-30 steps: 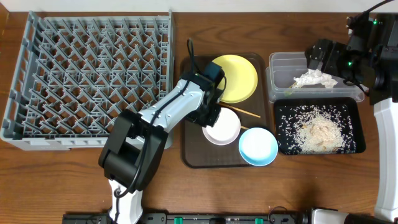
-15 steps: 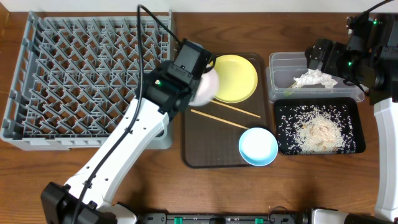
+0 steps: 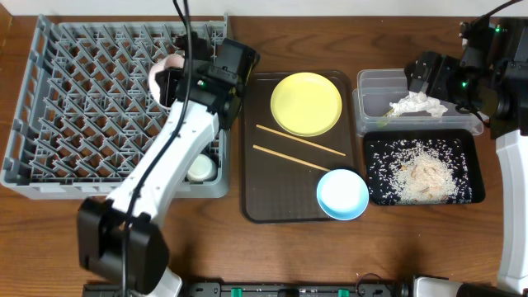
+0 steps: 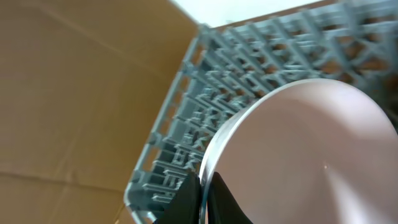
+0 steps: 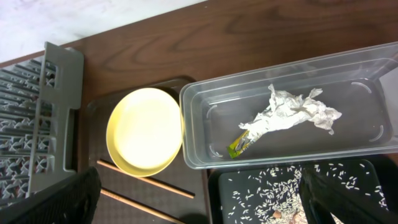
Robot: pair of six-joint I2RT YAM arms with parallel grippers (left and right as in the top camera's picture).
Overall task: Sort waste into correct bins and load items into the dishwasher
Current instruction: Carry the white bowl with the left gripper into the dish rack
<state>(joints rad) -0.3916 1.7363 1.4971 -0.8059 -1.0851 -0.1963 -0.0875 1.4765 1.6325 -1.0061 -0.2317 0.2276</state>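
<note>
Left arm pose: reaches from the near edge of the surface out over the dish rack [image 3: 58,107], with the wrist turned so the left pincer [image 4: 202,198] lies sideways above the rack's far right part.
Left pincer: pressed together on the rim of the white bowl [image 4: 298,155], one finger on each side of the edge.
White bowl: held on edge and tilted over the pegs. Its face is smooth and glossy, pinkish in the wrist view. Contact with the pegs cannot be told.
Small white cup [image 3: 200,169]: in the rack's near right corner, beside the left forearm.
Right of left pincer: yellow plate [image 3: 306,103], two chopsticks [image 3: 301,141] and light blue bowl [image 3: 342,194] on the brown tray [image 3: 264,198].
Right arm pose: folded at the far right, with the right pincer [image 5: 199,190] hovering above the clear tub [image 5: 205,149].
Right pincer: spread wide, holding nothing.
Below right pincer: crumpled napkin [image 5: 292,112] and green-yellow wrapper [image 5: 239,144] in the tub; rice [image 3: 421,173] in the black tray [image 3: 474,157] just nearer.
</note>
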